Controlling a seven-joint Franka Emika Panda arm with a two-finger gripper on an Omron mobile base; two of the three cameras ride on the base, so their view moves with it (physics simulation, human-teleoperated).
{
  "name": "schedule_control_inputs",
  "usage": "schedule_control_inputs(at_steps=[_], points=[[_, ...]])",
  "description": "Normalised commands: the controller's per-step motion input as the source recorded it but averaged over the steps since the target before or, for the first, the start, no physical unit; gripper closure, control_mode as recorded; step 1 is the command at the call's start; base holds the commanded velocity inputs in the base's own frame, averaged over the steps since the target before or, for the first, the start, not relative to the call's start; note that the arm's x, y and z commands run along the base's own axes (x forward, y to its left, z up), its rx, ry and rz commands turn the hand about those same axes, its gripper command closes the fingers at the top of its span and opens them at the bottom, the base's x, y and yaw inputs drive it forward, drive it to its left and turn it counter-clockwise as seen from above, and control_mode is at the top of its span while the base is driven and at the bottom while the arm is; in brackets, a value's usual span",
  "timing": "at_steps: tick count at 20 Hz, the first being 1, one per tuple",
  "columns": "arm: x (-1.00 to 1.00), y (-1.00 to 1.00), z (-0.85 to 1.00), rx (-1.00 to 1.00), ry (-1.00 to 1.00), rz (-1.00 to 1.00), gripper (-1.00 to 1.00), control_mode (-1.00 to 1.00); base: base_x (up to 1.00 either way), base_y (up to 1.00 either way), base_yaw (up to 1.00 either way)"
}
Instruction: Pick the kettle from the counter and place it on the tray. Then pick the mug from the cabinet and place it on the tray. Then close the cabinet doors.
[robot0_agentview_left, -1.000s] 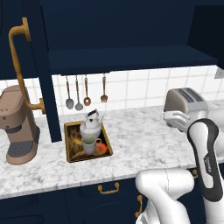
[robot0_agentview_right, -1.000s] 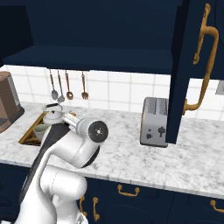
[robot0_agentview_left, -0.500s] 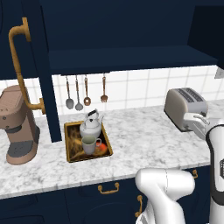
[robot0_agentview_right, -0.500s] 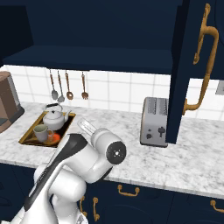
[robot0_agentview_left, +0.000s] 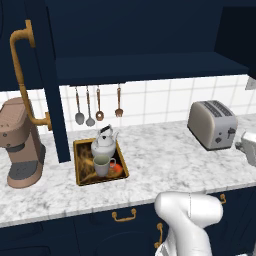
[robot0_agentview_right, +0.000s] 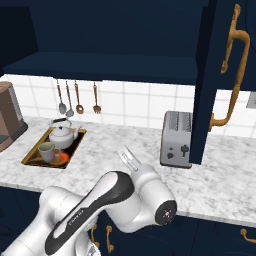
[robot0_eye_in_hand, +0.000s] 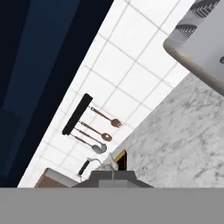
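Marbled white-grey stone table (robot0_agentview_left: 165, 155) runs the width of the kitchen, navy drawers (robot0_agentview_left: 120, 225) with brass pulls beneath it. On it, left of centre, lies the tray (robot0_agentview_left: 80, 172), gold-brown rim, dark patterned inside. Within the tray: the kettle (robot0_agentview_left: 103, 145), silver-white with dark arched handle, at the far end toward the wall; the mug (robot0_agentview_left: 102, 165), grey-beige with a pale greenish inside, just in front of the kettle, handle toward the right in the left base view. Both stand upright. Above, the cabinet (robot0_agentview_left: 145, 45), dark navy, is open, with one of the cabinet doors (robot0_agentview_left: 52, 85) swung out at the left and another (robot0_agentview_right: 210, 80) at the right, each with a long brass handle. On the tiled wall under the cabinet hang four utensils (robot0_agentview_left: 97, 105) from a short rail. Left end of the table: a brown coffee machine (robot0_agentview_left: 20, 145). Right of the tray, well apart: a boxy silver toaster (robot0_agentview_left: 214, 123). The white arm (robot0_agentview_right: 115, 205) bends low before the table. The pincer (robot0_agentview_right: 129, 160) shows pale above the arm's elbow in the right base view; whether it is open or closed cannot be told, and nothing is seen held in it.
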Motion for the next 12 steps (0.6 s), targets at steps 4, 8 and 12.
schedule_control_inputs(at_steps=[4,8,12], points=[[-0.11,-0.89,0.43,0.19,-0.10,0.00,1.00,-1.00,0.00,0.00,0.00],[-0.02,-0.76,0.24,0.15,-0.03,0.00,1.00,-1.00,0.00,0.00,0.00],[-0.01,-0.28,0.00,0.00,0.00,0.00,1.00,-1.00,0.00,0.00,0.00]])
